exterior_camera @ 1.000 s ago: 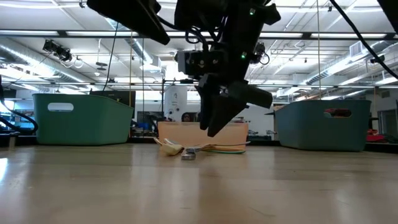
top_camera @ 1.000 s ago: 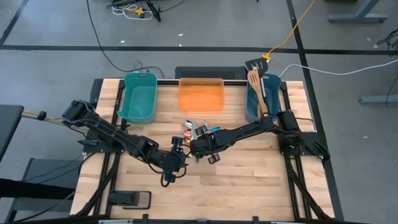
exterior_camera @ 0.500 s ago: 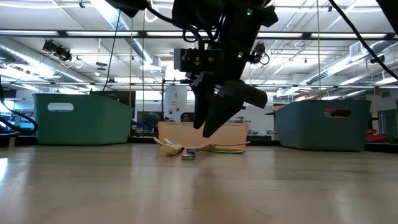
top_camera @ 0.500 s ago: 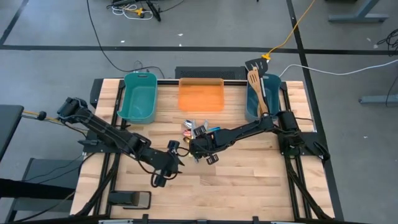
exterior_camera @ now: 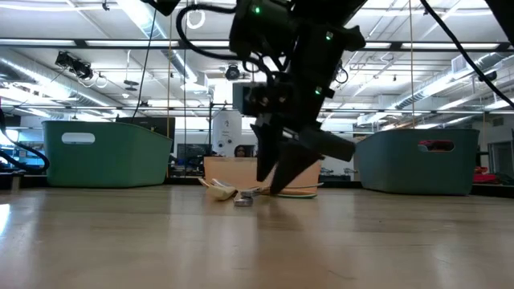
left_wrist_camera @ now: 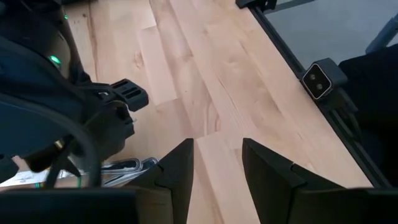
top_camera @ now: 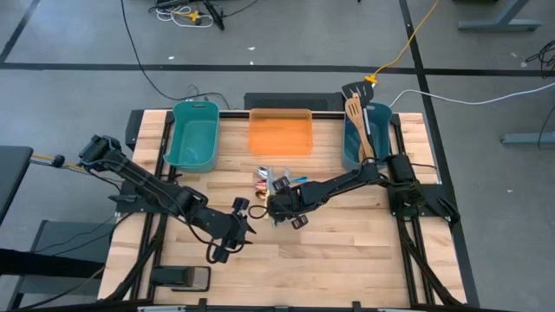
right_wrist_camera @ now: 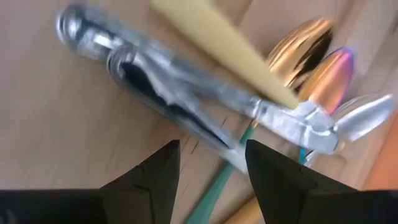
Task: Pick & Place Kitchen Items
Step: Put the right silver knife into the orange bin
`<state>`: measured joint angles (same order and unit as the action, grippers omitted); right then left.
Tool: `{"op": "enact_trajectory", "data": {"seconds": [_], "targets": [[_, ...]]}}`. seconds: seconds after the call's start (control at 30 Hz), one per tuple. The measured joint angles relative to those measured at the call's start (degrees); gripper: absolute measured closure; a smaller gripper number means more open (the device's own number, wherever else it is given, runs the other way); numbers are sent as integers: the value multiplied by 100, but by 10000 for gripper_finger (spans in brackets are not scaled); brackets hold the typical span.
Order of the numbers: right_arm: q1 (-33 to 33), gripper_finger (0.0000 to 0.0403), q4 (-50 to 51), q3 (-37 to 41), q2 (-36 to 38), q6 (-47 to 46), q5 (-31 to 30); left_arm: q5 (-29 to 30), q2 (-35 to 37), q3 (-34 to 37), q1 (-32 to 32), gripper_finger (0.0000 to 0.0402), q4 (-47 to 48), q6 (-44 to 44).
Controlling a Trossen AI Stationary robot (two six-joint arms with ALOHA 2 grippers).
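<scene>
With its fingers apart and nothing held, the right hand (right_wrist_camera: 208,180) is poised just above the silver cutlery (right_wrist_camera: 180,106), judged light, stiff, slippery, best pinched across its slim handle.

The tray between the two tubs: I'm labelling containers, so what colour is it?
Orange. The tray shows best in the high view.

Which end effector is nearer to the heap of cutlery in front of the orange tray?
Right. The right end effector hangs open at the near edge of the cutlery heap. The left end effector is open too, farther out over bare table.
</scene>
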<state>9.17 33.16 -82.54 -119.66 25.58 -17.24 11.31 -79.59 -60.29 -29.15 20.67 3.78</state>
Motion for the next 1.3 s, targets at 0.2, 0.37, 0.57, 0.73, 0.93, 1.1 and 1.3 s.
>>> {"op": "enact_trajectory", "data": {"seconds": [0.2, 0.37, 0.57, 0.73, 0.93, 1.1, 1.3], "targets": [[2, 211, -135, 0, 2, 44, 16, -2, -2, 0, 0, 259, 2, -1], [0, 211, -80, -1, -48, 42, 121, -2, -2, 0, 0, 259, 2, 1], [11, 211, -178, -33, -287, 212, 94, -2, -4, 0, 2, 259, 24, 1], [-3, 211, -226, -31, -337, 186, 126, -2, -7, 0, 2, 259, 24, -1], [-12, 218, -224, -22, -312, 100, 224, -2, -7, 0, 4, 259, 22, -1], [-78, 243, -174, -22, -361, -225, 615, -2, -11, 0, 4, 259, 22, -1], [-213, 256, -267, -15, -363, -287, 900, -2, -11, 0, 4, 259, 22, 1]]}}
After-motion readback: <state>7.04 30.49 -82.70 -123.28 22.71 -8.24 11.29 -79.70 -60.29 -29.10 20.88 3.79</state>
